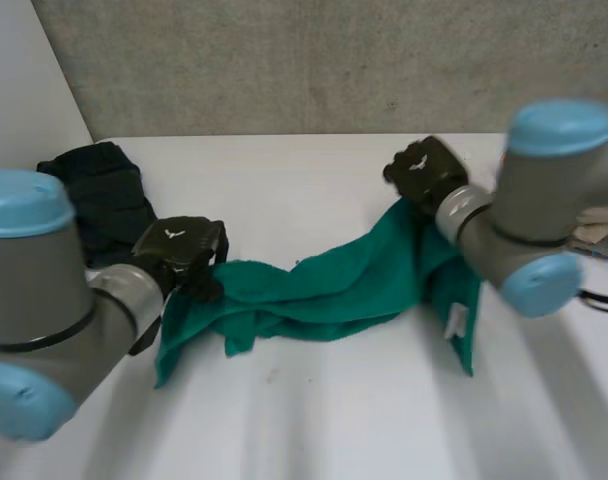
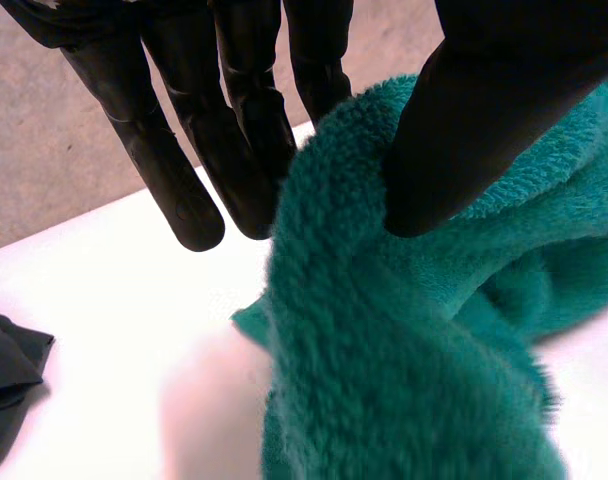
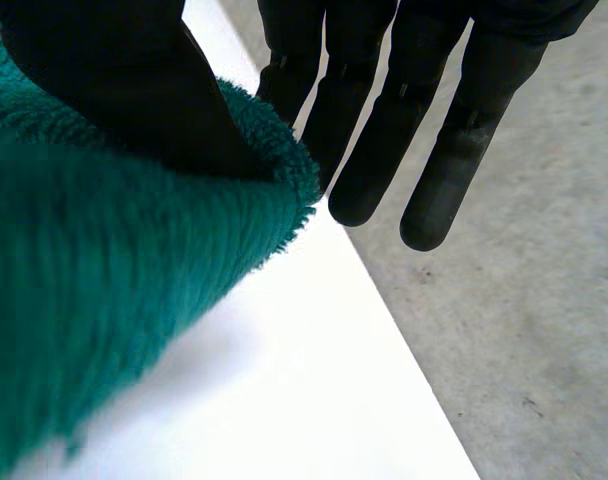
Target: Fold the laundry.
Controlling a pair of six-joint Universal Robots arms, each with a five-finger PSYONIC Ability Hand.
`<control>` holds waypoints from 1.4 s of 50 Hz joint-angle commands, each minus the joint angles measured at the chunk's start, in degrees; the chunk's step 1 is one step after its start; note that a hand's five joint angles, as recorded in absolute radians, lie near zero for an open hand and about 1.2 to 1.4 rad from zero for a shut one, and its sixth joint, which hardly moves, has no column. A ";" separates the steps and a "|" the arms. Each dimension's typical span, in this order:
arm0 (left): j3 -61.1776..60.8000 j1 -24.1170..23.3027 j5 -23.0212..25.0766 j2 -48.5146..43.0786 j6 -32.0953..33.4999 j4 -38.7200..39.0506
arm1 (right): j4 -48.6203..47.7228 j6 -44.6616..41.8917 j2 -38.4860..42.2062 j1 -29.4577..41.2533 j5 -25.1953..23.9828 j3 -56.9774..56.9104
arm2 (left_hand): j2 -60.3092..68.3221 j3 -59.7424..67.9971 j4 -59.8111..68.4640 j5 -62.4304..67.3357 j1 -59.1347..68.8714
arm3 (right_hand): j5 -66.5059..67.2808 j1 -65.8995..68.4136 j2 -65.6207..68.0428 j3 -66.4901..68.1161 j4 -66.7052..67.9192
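Observation:
A green fleece towel stretches across the white table, sagging in the middle. My left hand pinches its left end; in the left wrist view the thumb presses the towel against the straight fingers. My right hand holds the towel's right end lifted, the cloth hanging down below it. The right wrist view has the thumb clamping the towel's edge against the fingers.
A dark garment lies bunched at the table's far left, behind my left hand, and a piece of it is in the left wrist view. A grey wall runs behind the table. The table's edge is close under my right hand.

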 commanded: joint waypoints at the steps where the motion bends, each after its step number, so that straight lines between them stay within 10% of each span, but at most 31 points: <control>1: 9.99 1.14 -3.57 -10.71 3.27 3.40 | -14.82 -2.25 11.08 2.63 5.05 -3.84 | 7.34 7.56 7.25 10.57 10.66 | 13.26 16.19 12.48 11.87 11.32; 2: 11.06 1.32 -3.74 -11.33 3.45 3.31 | -16.51 -2.17 11.62 2.72 5.14 -3.85 | 5.66 5.88 5.57 8.89 8.98 | 11.40 14.34 10.63 10.01 9.46; 5: 14.14 1.23 -3.13 -12.30 3.37 2.26 | -21.69 -2.08 12.76 3.51 5.66 -3.76 | -22.41 -22.20 -22.51 -19.19 -19.10 | -56.74 -53.81 -57.52 -58.13 -58.68; 8: 14.85 0.88 -1.29 -11.00 3.63 -0.63 | -22.77 -1.99 11.11 3.60 6.54 -3.15 | -58.48 -58.27 -58.58 -55.26 -55.16 | -56.74 -53.81 -57.52 -58.13 -58.68; 22: 1.50 6.41 -6.29 9.66 -2.25 -7.59 | -3.62 12.68 -12.71 0.18 0.32 11.09 | -58.48 -58.27 -58.58 -55.26 -55.16 | -56.74 -53.81 -57.52 -58.13 -58.68; 32: -7.56 14.76 0.29 12.66 -4.63 -5.74 | 15.37 14.71 -18.79 -0.27 -5.84 18.65 | -58.48 -58.27 -58.58 -55.26 -55.16 | -46.33 -43.39 -47.10 -47.72 -48.27; 39: -8.17 19.15 7.67 8.00 -4.54 -5.92 | 6.62 15.23 -16.34 2.80 -6.90 22.87 | -58.48 -58.27 -58.58 -55.26 -55.16 | -39.08 -36.15 -39.86 -40.47 -41.03; 57: -8.70 19.51 7.51 8.17 -5.51 -3.90 | -9.84 10.67 2.13 5.54 5.32 15.14 | -58.48 -58.27 -58.58 -55.26 -55.16 | -13.91 -10.98 -14.69 -15.30 -15.86; 59: -8.70 19.42 7.51 8.00 -5.51 -3.89 | -11.68 10.84 1.96 5.27 4.79 14.79 | -58.48 -58.27 -58.58 -55.26 -55.16 | 13.20 16.13 12.42 11.81 11.25; 70: -8.09 16.62 6.37 3.52 -4.81 -0.04 | -12.84 14.18 -13.67 6.94 1.37 20.32 | -58.48 -58.27 -58.58 -55.26 -55.16 | 13.26 16.19 12.48 11.87 11.32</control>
